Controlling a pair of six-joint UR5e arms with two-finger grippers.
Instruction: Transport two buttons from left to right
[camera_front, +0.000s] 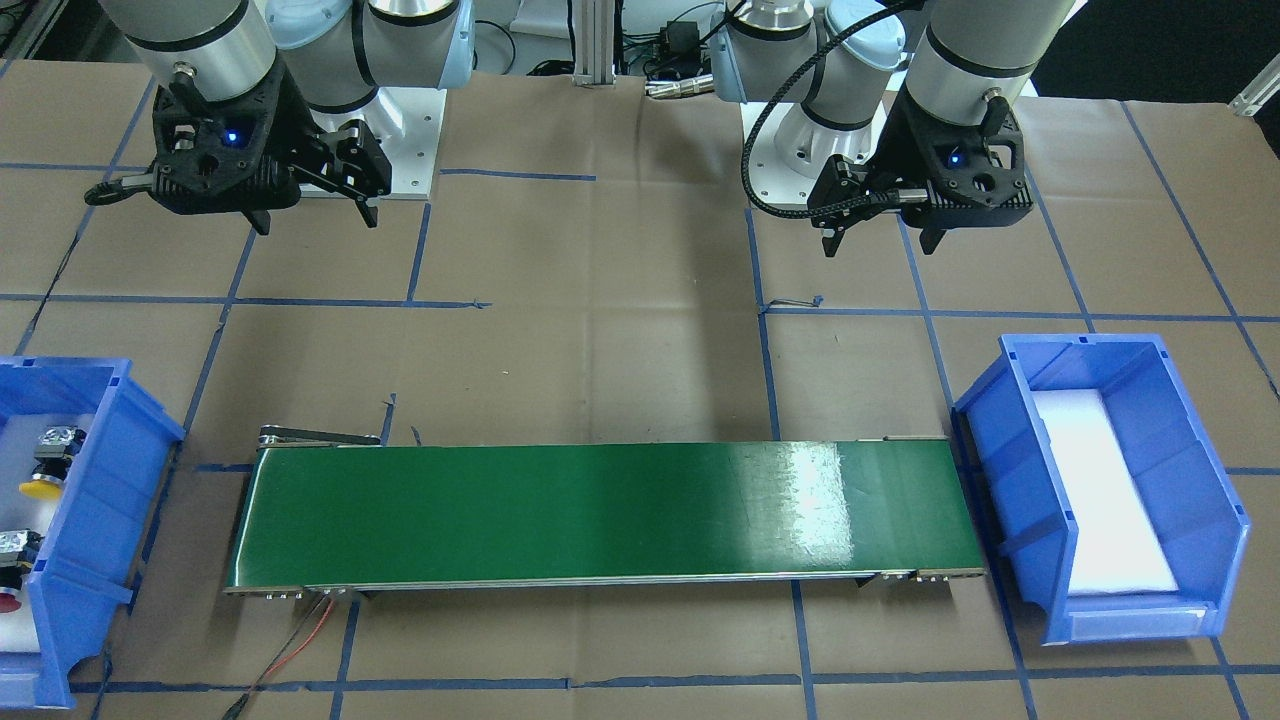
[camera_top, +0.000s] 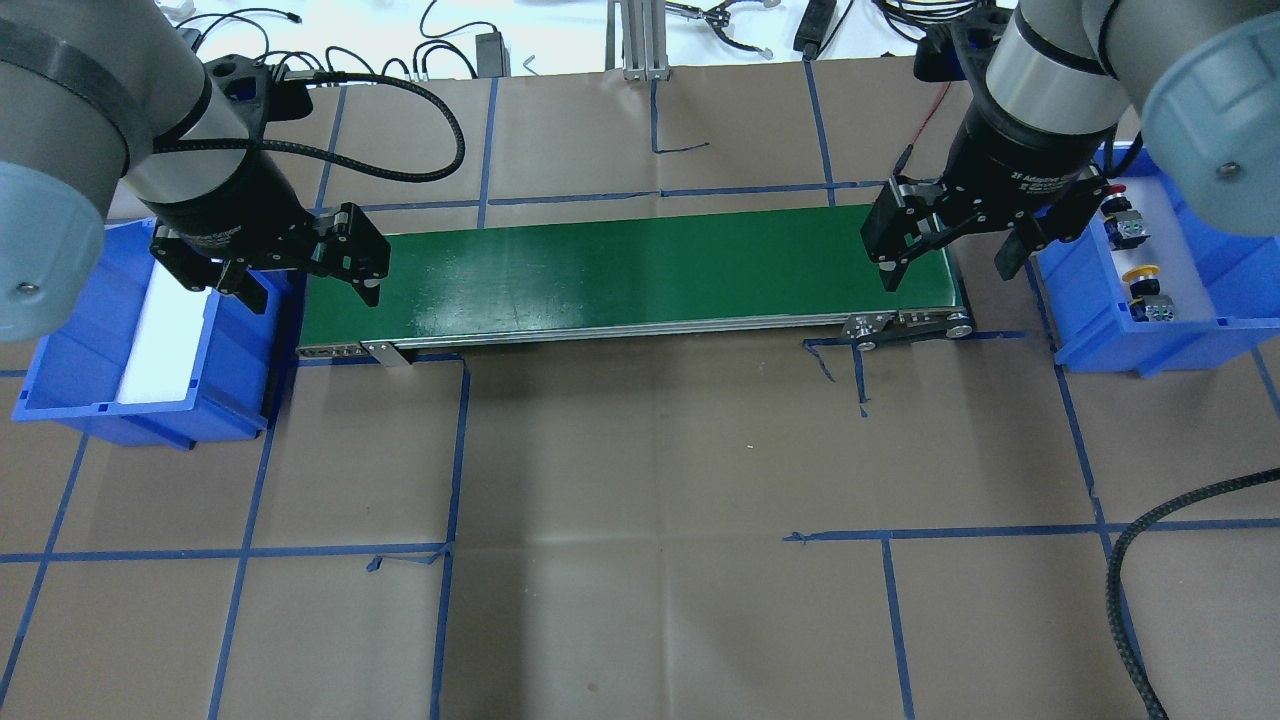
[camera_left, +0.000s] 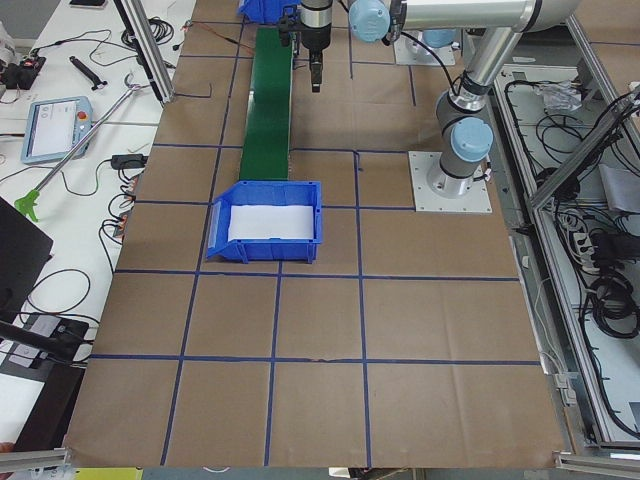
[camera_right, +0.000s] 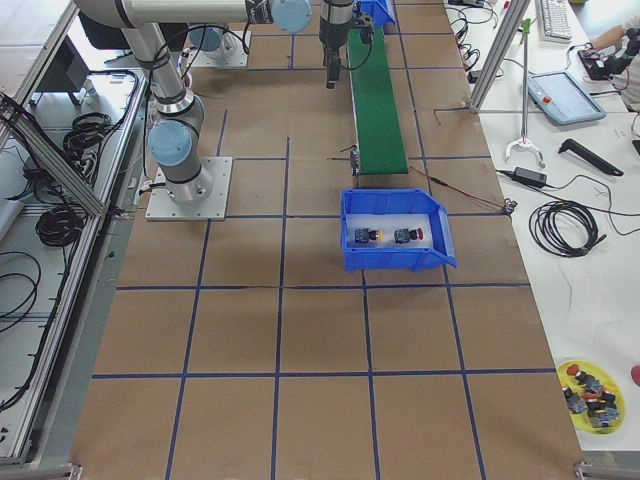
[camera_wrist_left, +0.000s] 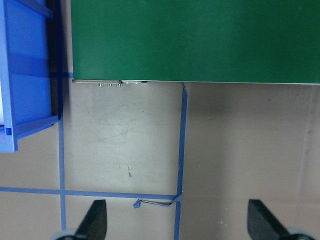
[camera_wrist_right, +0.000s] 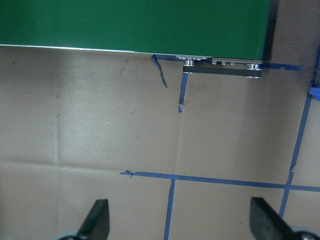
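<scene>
The two buttons lie in a blue bin (camera_top: 1100, 335) at the conveyor's end on my right side. The yellow-capped button (camera_top: 1141, 274) (camera_front: 44, 486) and the red-capped button (camera_top: 1118, 190) (camera_front: 9, 600) rest on the bin's white liner; both also show in the exterior right view (camera_right: 365, 236) (camera_right: 410, 236). My right gripper (camera_top: 947, 272) (camera_front: 317, 218) hangs open and empty over the paper on my side of the belt end beside that bin. My left gripper (camera_top: 312, 290) (camera_front: 882, 243) hangs open and empty at the belt's other end. Both wrist views show spread fingertips (camera_wrist_left: 95, 220) (camera_wrist_right: 97, 220) over brown paper.
A green conveyor belt (camera_front: 600, 510) (camera_top: 640, 275) runs between the bins. A second blue bin (camera_front: 1205, 500) (camera_top: 80, 400) with only a white liner stands at its left end. The table is brown paper with blue tape lines. A red and black wire (camera_front: 300, 640) trails off the belt.
</scene>
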